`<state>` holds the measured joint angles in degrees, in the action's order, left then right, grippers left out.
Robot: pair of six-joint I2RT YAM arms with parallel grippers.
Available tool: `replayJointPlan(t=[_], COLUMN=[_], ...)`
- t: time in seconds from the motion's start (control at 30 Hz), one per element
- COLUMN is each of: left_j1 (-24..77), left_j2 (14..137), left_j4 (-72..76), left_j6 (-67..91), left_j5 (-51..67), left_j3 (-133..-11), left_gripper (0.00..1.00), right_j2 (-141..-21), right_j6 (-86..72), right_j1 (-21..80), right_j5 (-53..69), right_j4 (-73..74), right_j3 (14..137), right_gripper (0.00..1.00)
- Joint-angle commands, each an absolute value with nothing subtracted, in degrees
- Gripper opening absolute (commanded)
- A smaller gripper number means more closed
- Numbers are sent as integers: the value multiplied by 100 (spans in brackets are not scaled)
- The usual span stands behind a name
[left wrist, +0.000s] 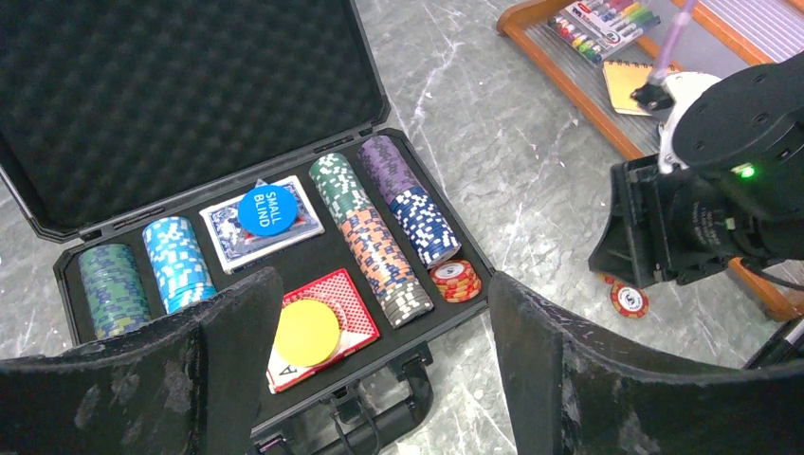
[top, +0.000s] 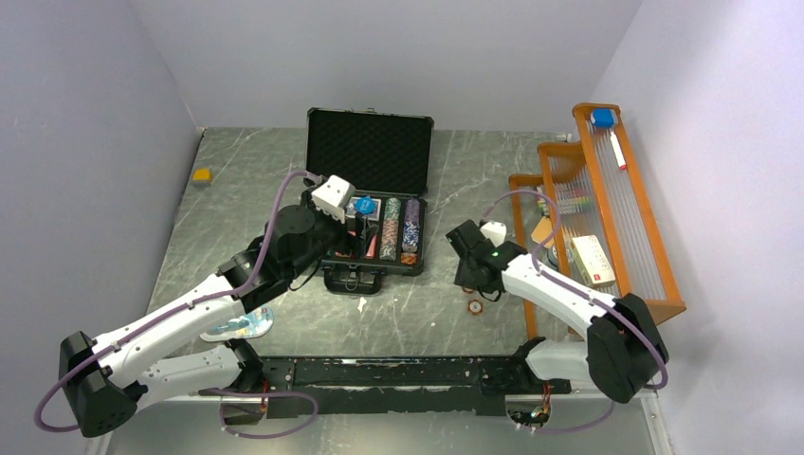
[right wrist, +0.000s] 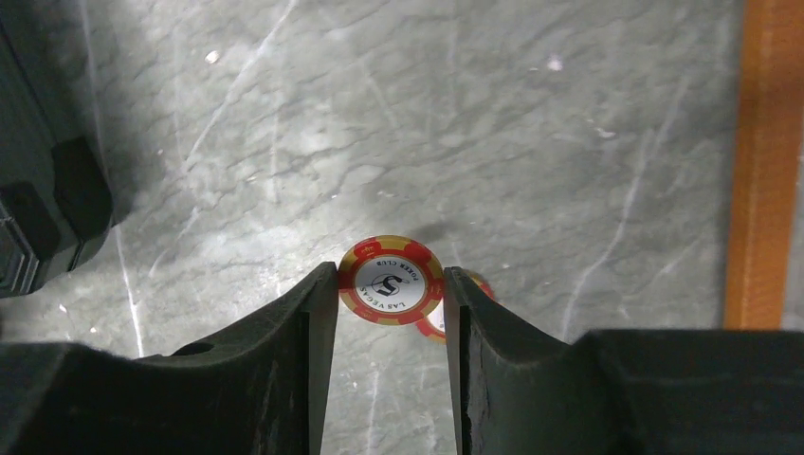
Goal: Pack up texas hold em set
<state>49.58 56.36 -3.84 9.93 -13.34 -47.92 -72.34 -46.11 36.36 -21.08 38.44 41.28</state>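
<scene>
The black briefcase (top: 370,142) lies open at mid-table, lid up. In the left wrist view its foam tray (left wrist: 322,270) holds rows of striped poker chips (left wrist: 379,246), a blue deck (left wrist: 223,232) under a blue disc (left wrist: 266,209), a red deck (left wrist: 346,303) under a yellow disc (left wrist: 306,333), and a short red chip stack (left wrist: 456,280). My left gripper (left wrist: 381,282) hovers open over the case's front edge, holding nothing. Right of the case, my right gripper (right wrist: 391,284) is shut on a red-and-yellow chip (right wrist: 391,280) just above the table. A second such chip (right wrist: 434,322) lies partly hidden behind a finger.
An orange wooden rack (top: 607,218) with pens and notepads stands along the right side, close to the right arm. A blue-white blister pack (top: 242,325) lies under the left arm. A small yellow object (top: 201,175) sits at the far left. The case corner (right wrist: 38,218) is left of the right gripper.
</scene>
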Motion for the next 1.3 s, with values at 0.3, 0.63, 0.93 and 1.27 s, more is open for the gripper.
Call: replayJointPlan(t=[0.3, 0.63, 0.93, 1.27], left_j1=[4940, 4942, 4948, 4949], left_j2=[5565, 5544, 5563, 5590], left_j4=[-500, -435, -450, -469], left_j6=[1072, 1089, 1090, 1081], left_j5=[-1433, -1406, -1419, -1407], left_j3=[-4824, -4760, -4763, -4762], left_gripper=[84, 84, 84, 84], right_j2=[-6243, -6422, -6663, -6828], right_j6=[-5591, -5679, -5281, -5187], right_j1=[3088, 3085, 3085, 3093], right_j5=[-2213, -2032, -1685, -1673], right_j4=[4470, 4318, 4026, 4050], right_j3=[3501, 3251, 3240, 3292], right_gripper=[45, 46, 48, 57])
